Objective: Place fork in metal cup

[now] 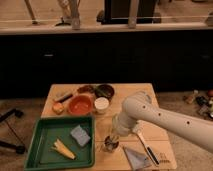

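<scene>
Wooden table [155, 95] under my white arm; gripper [113, 137] hangs right over the metal cup [110, 145], just beside the green tray [40, 137]. Fork seems hidden there, and I cannot tell the gripper's state

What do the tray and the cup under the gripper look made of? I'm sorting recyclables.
Green tray: probably plastic, matte, uniform colour. Metal cup: apparently steel, with bright glints on its rim. The gripper is directly above the cup.
</scene>
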Motion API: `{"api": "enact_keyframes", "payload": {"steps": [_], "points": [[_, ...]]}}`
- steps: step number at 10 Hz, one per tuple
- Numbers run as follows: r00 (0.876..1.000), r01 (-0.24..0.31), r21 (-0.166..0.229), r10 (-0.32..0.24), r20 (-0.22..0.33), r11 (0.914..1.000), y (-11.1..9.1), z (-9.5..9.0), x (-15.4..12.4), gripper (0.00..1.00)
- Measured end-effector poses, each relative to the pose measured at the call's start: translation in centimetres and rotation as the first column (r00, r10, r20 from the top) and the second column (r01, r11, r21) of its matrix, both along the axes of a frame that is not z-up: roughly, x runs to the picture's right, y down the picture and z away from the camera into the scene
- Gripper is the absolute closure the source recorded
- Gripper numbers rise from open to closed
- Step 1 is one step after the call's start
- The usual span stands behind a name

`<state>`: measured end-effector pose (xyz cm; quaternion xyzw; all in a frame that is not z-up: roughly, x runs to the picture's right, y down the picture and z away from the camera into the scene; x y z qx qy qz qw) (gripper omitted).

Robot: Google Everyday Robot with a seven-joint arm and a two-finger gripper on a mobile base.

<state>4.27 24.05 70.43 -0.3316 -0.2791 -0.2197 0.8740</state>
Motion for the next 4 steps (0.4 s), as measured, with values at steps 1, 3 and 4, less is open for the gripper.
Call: {"api": "enact_keyframes", "payload": {"steps": [1,3,4], "points": [[1.0,0.0,-0.001,0.0,0.001,1.0,0.02,-0.02,0.01,0.2],[1.0,-0.001,-0.004,0.001,0.003,1.0,0.12,-0.06,0.05,0.2],[1.0,0.0,-0.004,0.001,0.004,1.0,0.11,-0.06,0.06,0.2]]}}
